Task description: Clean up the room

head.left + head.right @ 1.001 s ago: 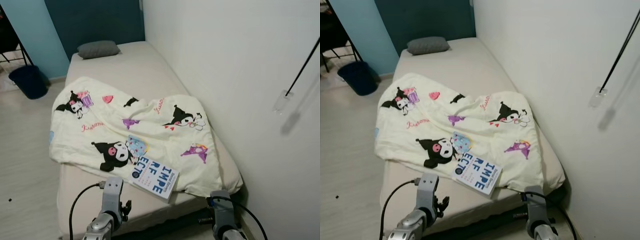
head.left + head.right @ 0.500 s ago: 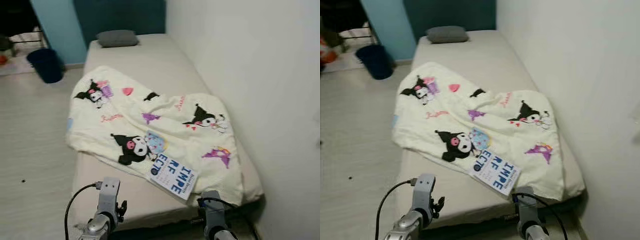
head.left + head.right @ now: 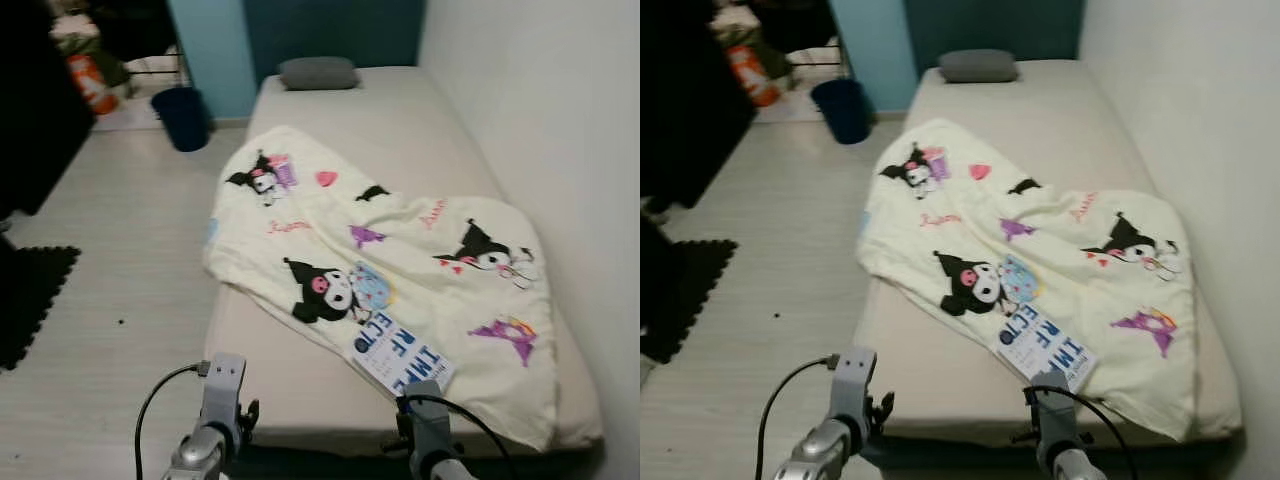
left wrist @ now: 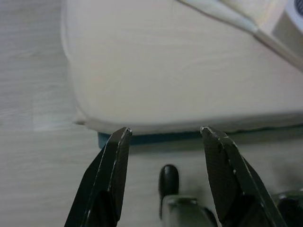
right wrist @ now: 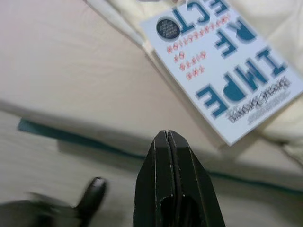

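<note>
A cream blanket printed with black cartoon figures lies crumpled across a beige bed. A white book with blue letters rests on the blanket's near edge; it is also in the right wrist view as the book. A grey pillow sits at the bed's far end. My left gripper hangs open above the floor at the bed's near corner. My right gripper is shut and empty, just short of the book over the bed's near edge.
A dark blue bin stands on the pale wood floor by the bed's far left corner. A black mat and dark furniture lie to the left. A white wall runs along the bed's right side.
The camera has swung left: the bed and blanket now sit further right in the picture, and the floor, mat and dark furniture on the left have come into view. Both arms stay low.
</note>
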You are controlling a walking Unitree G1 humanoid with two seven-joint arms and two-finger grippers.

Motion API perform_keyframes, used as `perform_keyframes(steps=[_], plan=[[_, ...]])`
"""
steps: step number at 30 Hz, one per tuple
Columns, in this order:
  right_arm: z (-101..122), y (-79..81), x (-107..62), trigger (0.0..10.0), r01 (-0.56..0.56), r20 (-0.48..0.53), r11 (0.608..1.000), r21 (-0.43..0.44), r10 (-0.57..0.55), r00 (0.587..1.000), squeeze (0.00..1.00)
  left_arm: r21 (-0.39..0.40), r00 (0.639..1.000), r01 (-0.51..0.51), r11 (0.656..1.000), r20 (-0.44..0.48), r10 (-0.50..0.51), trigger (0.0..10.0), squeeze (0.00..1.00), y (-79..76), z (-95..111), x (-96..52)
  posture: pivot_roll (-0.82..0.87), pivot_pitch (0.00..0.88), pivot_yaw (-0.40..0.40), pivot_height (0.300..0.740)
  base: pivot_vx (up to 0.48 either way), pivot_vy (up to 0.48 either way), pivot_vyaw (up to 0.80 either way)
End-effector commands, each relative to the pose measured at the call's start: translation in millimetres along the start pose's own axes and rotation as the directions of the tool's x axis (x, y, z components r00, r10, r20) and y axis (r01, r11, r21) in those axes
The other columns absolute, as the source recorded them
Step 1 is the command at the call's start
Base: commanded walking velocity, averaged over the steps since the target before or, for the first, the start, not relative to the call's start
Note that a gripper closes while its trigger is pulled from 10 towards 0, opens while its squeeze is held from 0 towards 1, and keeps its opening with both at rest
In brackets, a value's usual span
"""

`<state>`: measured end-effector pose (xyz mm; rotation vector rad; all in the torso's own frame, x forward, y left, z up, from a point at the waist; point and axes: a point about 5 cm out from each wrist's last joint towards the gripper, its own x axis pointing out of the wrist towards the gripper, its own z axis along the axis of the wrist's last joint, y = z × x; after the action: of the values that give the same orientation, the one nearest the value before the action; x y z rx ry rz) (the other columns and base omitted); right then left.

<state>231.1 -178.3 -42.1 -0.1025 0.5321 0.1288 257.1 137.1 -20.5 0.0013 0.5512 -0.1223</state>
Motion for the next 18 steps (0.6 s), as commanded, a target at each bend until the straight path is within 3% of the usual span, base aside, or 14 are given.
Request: perform_keyframes(steps=[1,5,16,18], plan=[[-2.5,5.8,-0.8,10.0,-0.014,-0.002,1.000,-0.001,0.014,1.000,0.00,0.015,1.000,-0.016,1.000,-0.022,0.016,10.0,0.00,6.3,-6.0,-2.3,0.02,0.139,0.027,0.729,0.000,0.000,0.80],[-4.1,4.1,-1.6,10.0,0.002,-0.007,1.000,0.010,-0.001,1.000,0.00,0.020,1.000,-0.010,1.000,-0.022,0.010,10.0,0.00,5.8,-4.4,-1.6,0.02,0.141,0.027,0.729,0.000,0.000,0.64],[-8.2,0.7,-2.6,10.0,0.037,-0.037,0.999,0.019,-0.036,0.999,0.00,0.049,0.999,0.032,0.998,-0.027,-0.030,10.0,0.00,1.8,-0.2,0.6,0.02,0.150,0.032,0.729,0.000,0.000,0.00],[-8.4,0.3,-2.8,10.0,0.042,-0.038,0.999,0.019,-0.041,0.998,0.00,0.040,0.999,0.042,0.998,-0.030,-0.041,10.0,0.00,1.0,0.3,1.6,0.01,0.153,0.032,0.729,0.000,-0.317,0.00]])
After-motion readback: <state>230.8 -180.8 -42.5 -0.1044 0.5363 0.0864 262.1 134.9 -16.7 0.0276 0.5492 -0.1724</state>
